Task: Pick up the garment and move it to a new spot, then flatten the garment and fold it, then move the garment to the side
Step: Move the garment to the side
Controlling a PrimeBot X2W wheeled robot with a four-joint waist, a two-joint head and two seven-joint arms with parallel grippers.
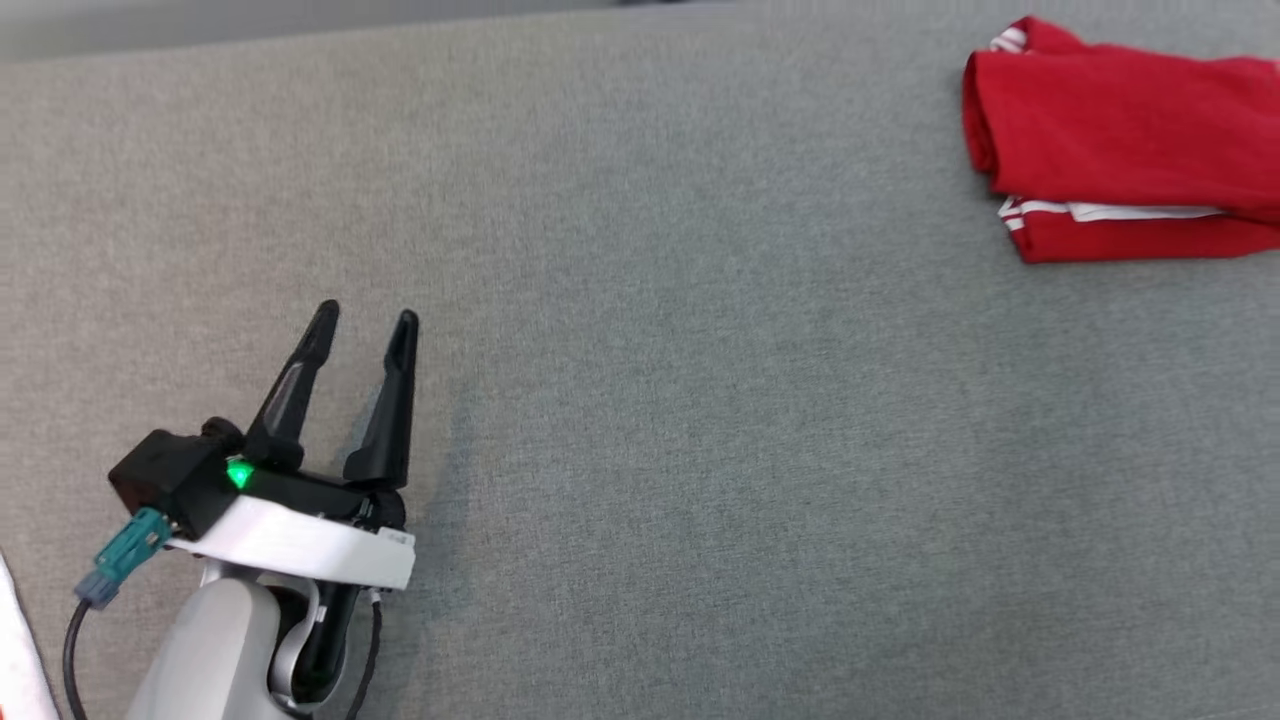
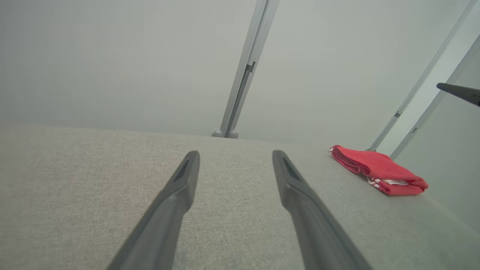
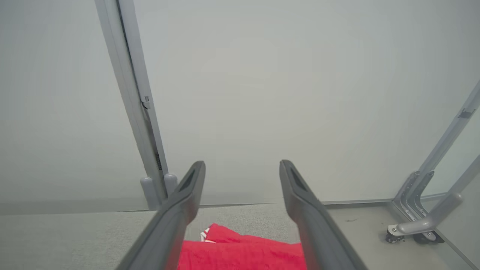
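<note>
A folded red garment (image 1: 1120, 140), trimmed in white stripes, is being shown lying at the far right of the grey fabric-covered table (image 1: 640, 400). Its long axis is running across the head view, and its right end is being cut off by the frame's edge. The left gripper (image 1: 367, 312) is being held low at the near left, fingers spread wide with nothing between them. It is being kept well apart from the cloth, which is lying ahead of it and off to its right. The right gripper (image 3: 242, 164) is being held above the garment and clear of it, jaws wide and empty, with red cloth being seen below its fingers in the right wrist view. The right arm is being judged much the nearer of the two, so any last nudge toward the side would be falling to it. With the garment folded and set aside, the task is being judged close to finished.
</note>
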